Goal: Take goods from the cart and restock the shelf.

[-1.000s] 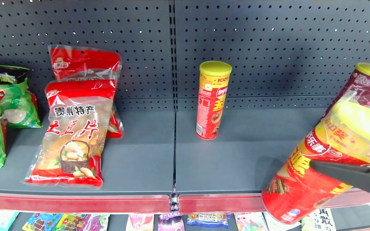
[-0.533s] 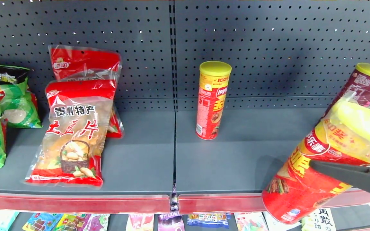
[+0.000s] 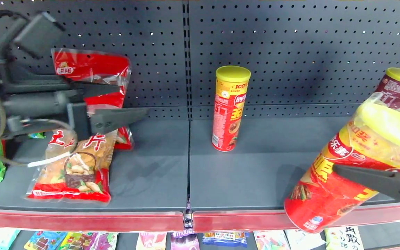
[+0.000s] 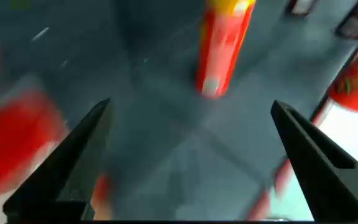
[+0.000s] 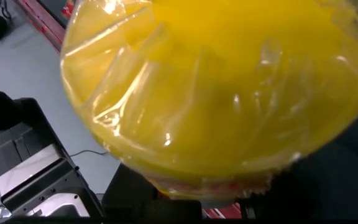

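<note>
Right gripper (image 3: 359, 175) clamps a tilted red, yellow-lidded crisp canister (image 3: 352, 149) at lower right; left gripper (image 3: 134, 100), fingers spread wide, hangs at left above the grey metal shelf (image 3: 255, 173).

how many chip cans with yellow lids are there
3: upright can at the shelf's middle, tilted can in the right hand, front right, leaning can behind it. Others may be hidden.

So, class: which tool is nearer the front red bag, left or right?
Left. The left tool is open over the upper half of the front red bag; the right tool is far across the shelf at its front edge, shut on a can.
</note>
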